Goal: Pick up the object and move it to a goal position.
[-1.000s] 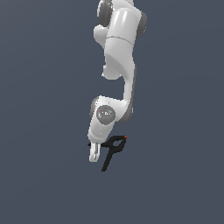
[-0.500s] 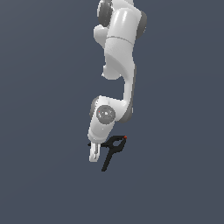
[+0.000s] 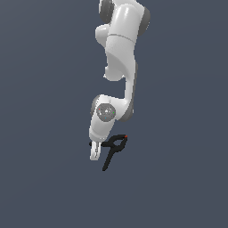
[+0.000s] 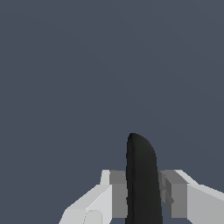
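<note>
The object is a small black spring clamp [image 3: 112, 151] with a rounded looped head, thin handles and a tiny red tip, hanging in the air just below the white arm's wrist in the exterior view. My white gripper [image 3: 95, 153] reaches down on the exterior view's left of it, with one finger [image 3: 95, 152] showing. In the wrist view the clamp [image 4: 141, 179] stands as a black rounded blade squeezed between the two grey pads [image 4: 118, 192], both touching it. My gripper [image 4: 142, 194] is shut on the clamp.
Only a flat dark grey-blue background surrounds the arm [image 3: 120, 53] in both views. No table edge, container or other object shows.
</note>
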Robot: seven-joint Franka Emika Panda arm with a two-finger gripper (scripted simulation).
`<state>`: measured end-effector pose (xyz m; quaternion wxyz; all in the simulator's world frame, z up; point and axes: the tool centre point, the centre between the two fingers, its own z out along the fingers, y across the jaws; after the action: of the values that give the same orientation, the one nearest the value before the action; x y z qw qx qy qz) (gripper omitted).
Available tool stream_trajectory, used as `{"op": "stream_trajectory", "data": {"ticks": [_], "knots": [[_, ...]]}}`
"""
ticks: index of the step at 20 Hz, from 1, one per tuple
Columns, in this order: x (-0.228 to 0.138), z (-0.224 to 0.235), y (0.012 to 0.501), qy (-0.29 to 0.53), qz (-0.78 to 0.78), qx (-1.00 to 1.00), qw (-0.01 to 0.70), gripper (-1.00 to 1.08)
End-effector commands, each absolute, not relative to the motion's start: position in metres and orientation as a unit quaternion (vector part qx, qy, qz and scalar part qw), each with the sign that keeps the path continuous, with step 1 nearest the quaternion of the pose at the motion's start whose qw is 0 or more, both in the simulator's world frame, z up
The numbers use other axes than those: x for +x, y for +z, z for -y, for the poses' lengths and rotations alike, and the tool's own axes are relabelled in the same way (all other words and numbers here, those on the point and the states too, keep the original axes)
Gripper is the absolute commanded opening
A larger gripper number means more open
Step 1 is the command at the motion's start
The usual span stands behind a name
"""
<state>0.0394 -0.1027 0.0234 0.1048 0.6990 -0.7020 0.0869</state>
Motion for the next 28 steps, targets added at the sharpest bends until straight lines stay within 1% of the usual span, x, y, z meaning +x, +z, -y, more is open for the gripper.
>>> {"op": "stream_trajectory", "data": {"ticks": [1, 5, 18, 23, 28], "knots": [[0.031, 0.107, 0.025, 0.087, 0.702, 0.699, 0.104, -1.0], [0.011, 0.114, 0.027, 0.087, 0.702, 0.699, 0.104, -1.0], [-0.068, 0.143, 0.035, 0.087, 0.702, 0.699, 0.104, -1.0], [-0.089, 0.151, 0.037, 0.087, 0.702, 0.699, 0.104, -1.0], [-0.1, 0.156, 0.039, 0.087, 0.702, 0.699, 0.104, -1.0]]}}
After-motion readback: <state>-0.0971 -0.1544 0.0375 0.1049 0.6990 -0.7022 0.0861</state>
